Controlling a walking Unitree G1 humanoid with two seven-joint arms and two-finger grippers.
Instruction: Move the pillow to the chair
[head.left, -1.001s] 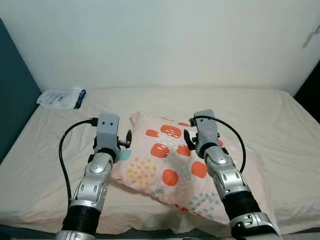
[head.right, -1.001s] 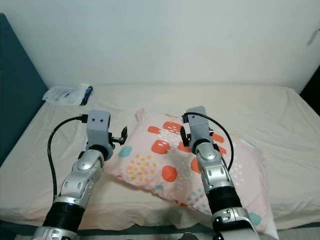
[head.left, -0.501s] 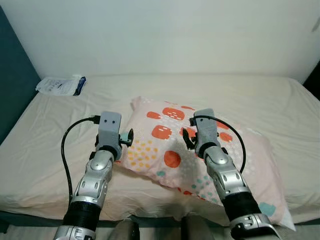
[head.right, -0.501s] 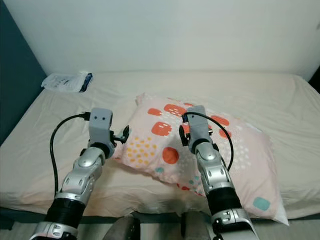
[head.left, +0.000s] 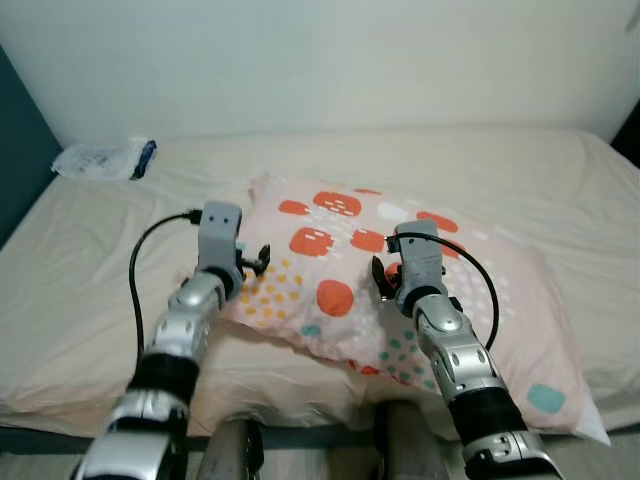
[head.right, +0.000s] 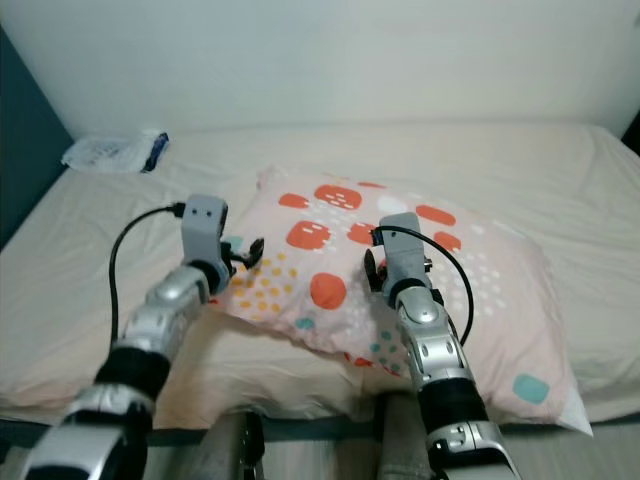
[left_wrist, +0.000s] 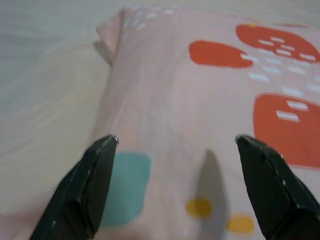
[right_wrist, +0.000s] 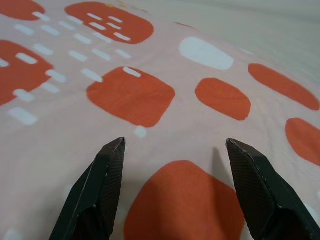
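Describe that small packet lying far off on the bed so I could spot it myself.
Start with the wide cream bed against the pale wall. Look to its far left corner, beside the dark teal wall: there lies a crinkly white plastic packet with a dark blue end. It is far smaller and paler than the big pink pillow with orange patches.

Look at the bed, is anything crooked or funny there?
Yes. The pillow lies slantwise across the bed, and its near corner hangs over the front edge. A plastic packet sits in the far left corner. Both grippers, left and right, are open at the pillow.
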